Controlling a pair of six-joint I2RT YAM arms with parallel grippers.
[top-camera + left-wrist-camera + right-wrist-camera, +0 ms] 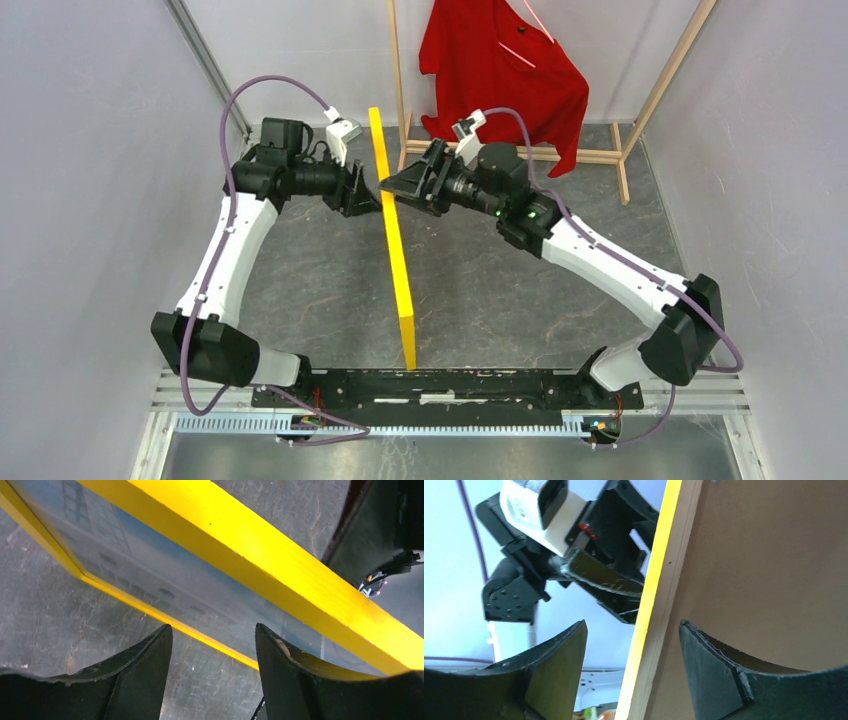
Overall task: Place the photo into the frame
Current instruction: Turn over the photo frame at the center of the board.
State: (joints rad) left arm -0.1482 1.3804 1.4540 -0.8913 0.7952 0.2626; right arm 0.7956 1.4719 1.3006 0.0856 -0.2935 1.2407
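Both claws flank the thin bright-yellow rectangular picture frame [393,230], which stands on edge and runs from the middle of the tabletop's [300,290] near edge toward the far edge. On its front, left claw [362,195] spread, tips at the yellow face, contact unclear. At its back, right claw [634,625] spread, gripping nothing. Building-and-blue-sky photo [150,575] already sits inside. Brown backing board [774,570] covers the rear. Judged nearly done; the frame remains to be laid down.
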